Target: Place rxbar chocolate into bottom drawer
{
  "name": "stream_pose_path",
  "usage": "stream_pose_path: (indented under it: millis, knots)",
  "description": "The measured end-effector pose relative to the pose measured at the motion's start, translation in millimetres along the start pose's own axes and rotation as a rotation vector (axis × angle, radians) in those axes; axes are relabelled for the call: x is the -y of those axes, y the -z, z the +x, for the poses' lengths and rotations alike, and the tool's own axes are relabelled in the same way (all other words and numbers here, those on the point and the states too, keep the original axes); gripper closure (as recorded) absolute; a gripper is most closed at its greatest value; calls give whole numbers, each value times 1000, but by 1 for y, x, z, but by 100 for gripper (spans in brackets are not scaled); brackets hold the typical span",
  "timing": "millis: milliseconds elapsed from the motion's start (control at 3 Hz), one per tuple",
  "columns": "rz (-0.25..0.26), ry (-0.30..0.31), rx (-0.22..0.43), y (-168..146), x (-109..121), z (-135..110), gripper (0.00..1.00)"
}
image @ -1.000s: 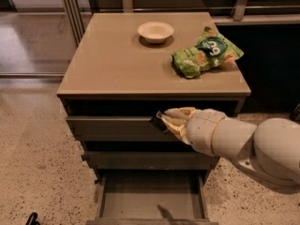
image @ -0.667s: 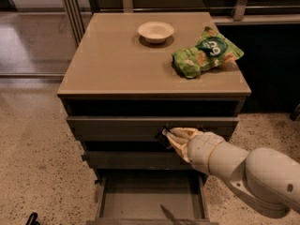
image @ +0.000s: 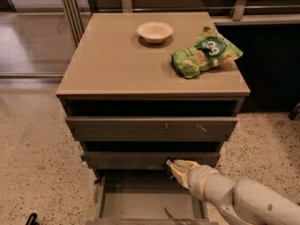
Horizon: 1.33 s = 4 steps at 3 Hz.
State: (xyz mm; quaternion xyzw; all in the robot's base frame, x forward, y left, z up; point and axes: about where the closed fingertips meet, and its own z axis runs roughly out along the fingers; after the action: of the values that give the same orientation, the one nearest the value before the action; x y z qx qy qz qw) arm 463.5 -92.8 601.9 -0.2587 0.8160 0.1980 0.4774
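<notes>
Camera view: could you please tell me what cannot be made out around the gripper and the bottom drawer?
- rxbar chocolate: only a dark sliver shows at the tip of the gripper, which covers the rest; lettering too small.
- bottom drawer: front cut off by the lower edge; the arm hides its right floor.
- gripper: hangs over the drawer's back right; arm cut off by the right edge.

The gripper (image: 173, 166) pointed left, pinched on a chocolate bar (image: 168, 163) at its tip; the white arm (image: 243, 200) sloped down behind it
</notes>
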Motion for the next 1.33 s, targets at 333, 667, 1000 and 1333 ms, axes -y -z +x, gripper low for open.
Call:
stream_pose_path:
  millis: [333, 667, 1000, 1333]
  knots:
    - [-17, -55, -50, -16, 0, 37, 100]
    - [-17, -55, -50, -16, 0, 37, 100]
    - [-1, -68, -68, -26, 2, 49, 100]
    - [64, -40, -19, -35, 25, 51, 100]
